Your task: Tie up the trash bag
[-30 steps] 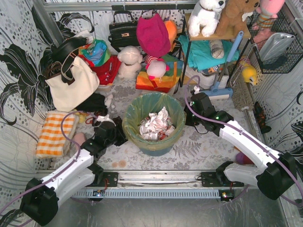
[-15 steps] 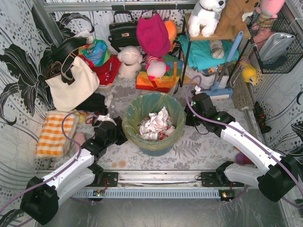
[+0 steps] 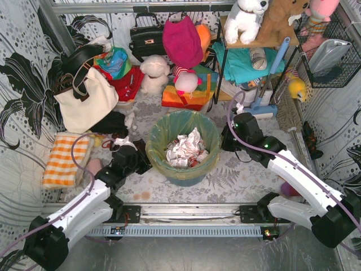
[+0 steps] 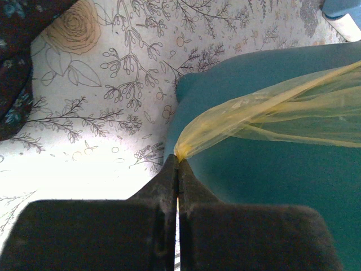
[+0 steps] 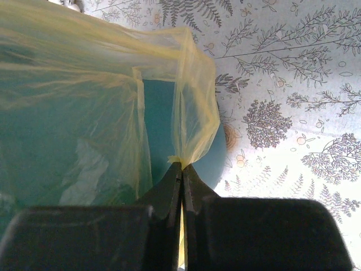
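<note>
Left pincer [image 4: 178, 165] was clamped on a drawn-out fold of the trash bag [image 4: 282, 110] at nine o'clock of the teal bin [image 3: 189, 176] — right pincer [image 5: 182, 167] was clamped on another fold at three o'clock. The bag lined the bin mid-table [image 3: 240, 176], with crumpled paper [image 3: 186, 148] inside.

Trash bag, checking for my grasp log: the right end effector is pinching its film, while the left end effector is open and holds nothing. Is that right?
Not quite. The left end effector is shut as well, its fingers closed on a gathered strand of the trash bag, as the left wrist view shows. The right end effector is indeed pinching the film.
</note>
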Motion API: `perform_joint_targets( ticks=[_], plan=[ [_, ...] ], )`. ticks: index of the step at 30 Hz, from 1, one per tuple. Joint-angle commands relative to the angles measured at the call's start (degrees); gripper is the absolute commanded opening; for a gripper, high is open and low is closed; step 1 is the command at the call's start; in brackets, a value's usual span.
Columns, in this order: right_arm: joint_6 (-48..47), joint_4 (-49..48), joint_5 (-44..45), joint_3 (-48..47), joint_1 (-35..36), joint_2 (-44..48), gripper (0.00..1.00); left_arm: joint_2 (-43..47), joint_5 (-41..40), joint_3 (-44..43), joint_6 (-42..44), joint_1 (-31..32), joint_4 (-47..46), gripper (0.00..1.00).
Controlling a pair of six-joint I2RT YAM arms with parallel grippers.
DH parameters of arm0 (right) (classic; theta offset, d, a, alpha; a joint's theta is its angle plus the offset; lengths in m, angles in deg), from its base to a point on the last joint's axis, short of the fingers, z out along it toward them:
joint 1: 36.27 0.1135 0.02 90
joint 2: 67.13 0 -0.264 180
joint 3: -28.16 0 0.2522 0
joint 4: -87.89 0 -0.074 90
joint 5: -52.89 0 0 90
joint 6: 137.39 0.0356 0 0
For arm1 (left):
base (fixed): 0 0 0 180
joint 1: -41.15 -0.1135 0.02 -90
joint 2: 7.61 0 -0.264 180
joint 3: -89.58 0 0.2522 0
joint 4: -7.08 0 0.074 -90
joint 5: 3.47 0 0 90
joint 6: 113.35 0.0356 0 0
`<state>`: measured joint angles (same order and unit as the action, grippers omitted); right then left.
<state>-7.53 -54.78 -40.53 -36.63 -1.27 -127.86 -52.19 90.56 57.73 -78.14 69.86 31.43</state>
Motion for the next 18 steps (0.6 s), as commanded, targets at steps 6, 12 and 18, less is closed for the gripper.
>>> perform_joint_targets(
  ticks=[6,12,18],
  plan=[
    [2.8,2.4,0.5,3.0,-0.3,6.5,0.0,8.5,-4.7,-5.5,0.0,-0.2,11.8,0.0],
    [3.8,5.0,0.6,3.6,-0.3,11.1,0.0,13.0,-6.1,-9.3,0.5,-0.2,19.6,0.0],
    [5.6,6.5,0.1,3.0,-0.3,14.7,0.0,14.8,-5.7,-13.6,0.8,-0.2,23.9,0.0]
  ],
)
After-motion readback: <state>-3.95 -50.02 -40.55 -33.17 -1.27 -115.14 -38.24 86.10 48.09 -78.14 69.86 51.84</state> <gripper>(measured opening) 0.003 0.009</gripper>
